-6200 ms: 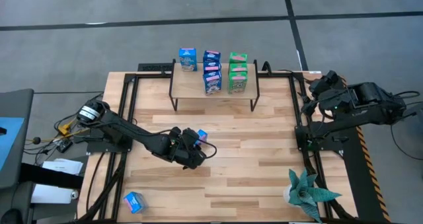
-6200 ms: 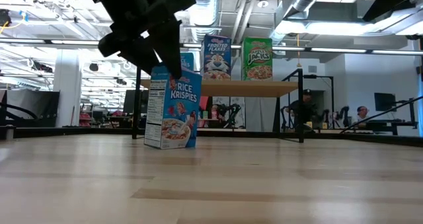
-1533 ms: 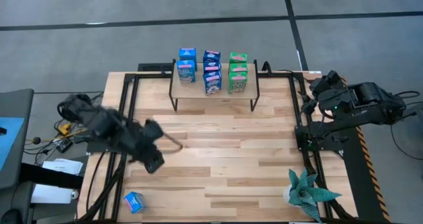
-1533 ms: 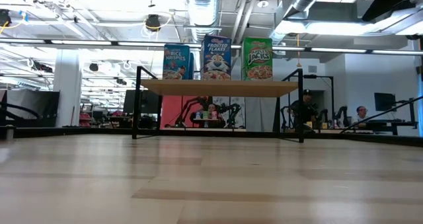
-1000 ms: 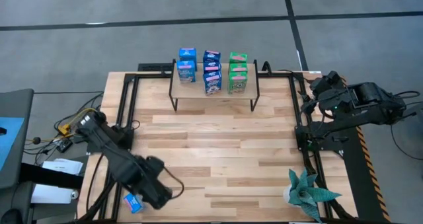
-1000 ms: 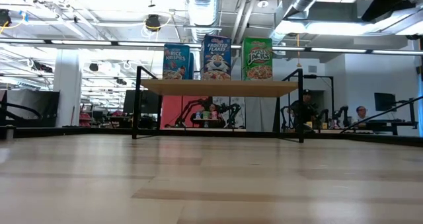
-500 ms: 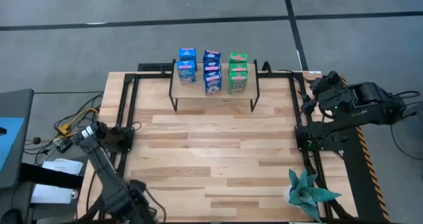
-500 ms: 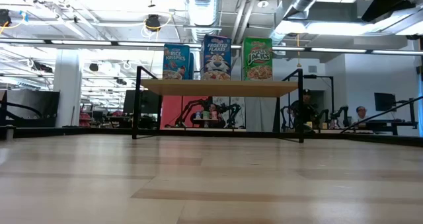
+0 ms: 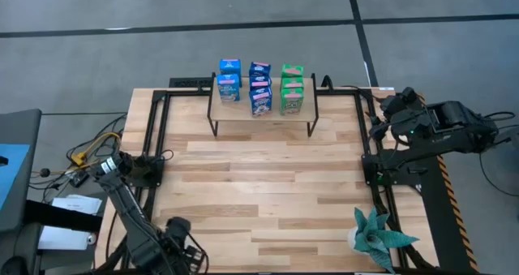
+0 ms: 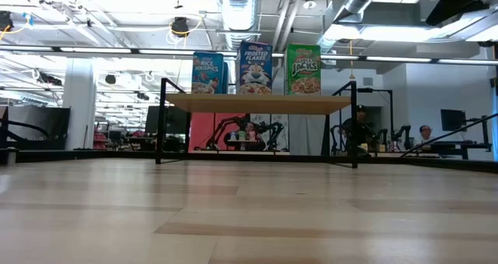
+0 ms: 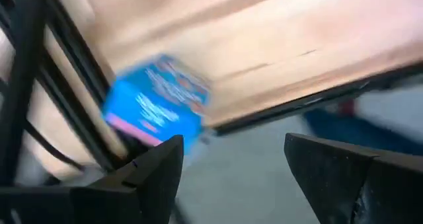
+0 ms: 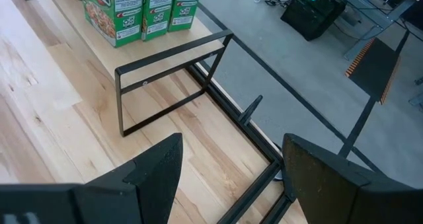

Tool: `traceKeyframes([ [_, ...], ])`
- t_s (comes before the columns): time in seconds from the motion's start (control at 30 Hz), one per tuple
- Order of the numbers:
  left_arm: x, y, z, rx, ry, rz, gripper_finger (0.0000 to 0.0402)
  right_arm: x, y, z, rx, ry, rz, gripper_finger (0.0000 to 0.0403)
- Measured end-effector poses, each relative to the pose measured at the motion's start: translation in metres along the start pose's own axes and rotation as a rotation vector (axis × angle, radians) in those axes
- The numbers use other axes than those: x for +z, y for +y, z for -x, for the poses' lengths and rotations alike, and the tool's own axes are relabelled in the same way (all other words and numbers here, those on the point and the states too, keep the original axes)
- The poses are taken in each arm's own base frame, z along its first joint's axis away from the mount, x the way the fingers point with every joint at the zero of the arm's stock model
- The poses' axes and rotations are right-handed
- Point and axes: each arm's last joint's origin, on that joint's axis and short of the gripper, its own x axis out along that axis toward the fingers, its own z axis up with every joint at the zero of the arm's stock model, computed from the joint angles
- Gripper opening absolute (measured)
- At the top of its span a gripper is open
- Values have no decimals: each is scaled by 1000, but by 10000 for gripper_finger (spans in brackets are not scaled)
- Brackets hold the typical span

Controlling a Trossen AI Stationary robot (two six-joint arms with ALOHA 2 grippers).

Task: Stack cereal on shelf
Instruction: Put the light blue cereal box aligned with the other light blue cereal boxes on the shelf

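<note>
A loose blue cereal box [image 11: 156, 106] lies on the table's near-left corner, beside the black frame rail. My left gripper [image 11: 234, 145] is open and hovers just short of it; the box is off to one side of the gap, not between the fingers. In the high view the left gripper [image 9: 174, 244] covers that box. The shelf [image 9: 261, 106] stands at the far edge and carries blue cereal boxes [image 9: 229, 80] and green ones [image 9: 292, 88]; the low view shows the shelf [image 10: 257, 103] with three box fronts [image 10: 254, 67] upright. My right gripper [image 12: 228, 151] waits open at the right edge [image 9: 381, 121].
A teal spiky plant [image 9: 377, 236] stands at the near-right corner. Black frame rails [image 9: 154, 145] run along the table's left and right sides. The wooden tabletop [image 9: 268, 186] between shelf and near edge is bare planks. People and equipment show far behind the table in the low view.
My left arm has swung from the table's left middle toward the near-left corner and now stands over the loose blue box, which it hides in the high view. The shelf has gained a blue box, and my right arm has kept still.
</note>
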Motion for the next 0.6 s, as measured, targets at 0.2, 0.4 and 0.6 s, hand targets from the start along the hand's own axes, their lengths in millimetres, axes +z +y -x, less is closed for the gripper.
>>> traceKeyframes([
  [0.2,1,0,0,20,39,-648,254,0,0,0,-1,-1,23,286],
  [0.4,-1,2,0,13,126,-1145,254,0,0,0,-1,0,23,286],
  [0.6,-3,3,0,-3,171,-1346,254,1,0,0,2,-6,10,286],
])
